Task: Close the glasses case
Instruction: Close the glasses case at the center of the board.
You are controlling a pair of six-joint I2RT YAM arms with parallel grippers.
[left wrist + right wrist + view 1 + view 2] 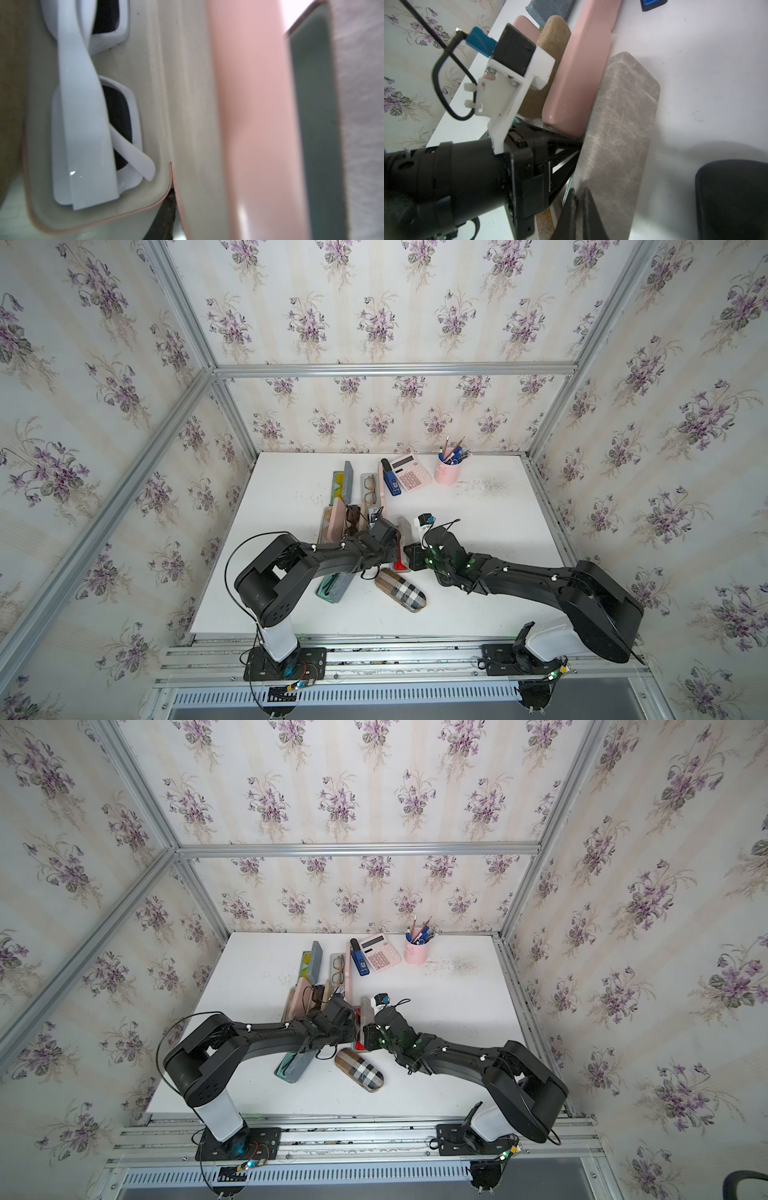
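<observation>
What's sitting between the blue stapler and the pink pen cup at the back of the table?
A pink calculator, lying flat, close beside the blue stapler and short of the pink pen cup; both top views show it.

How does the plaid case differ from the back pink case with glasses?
The plaid case is shut; the back pink case is open, glasses showing. The plaid case is checked; the pink one plain. The plaid case lies near the front; the pink one beside the stapler. Both rest on the table.
</observation>
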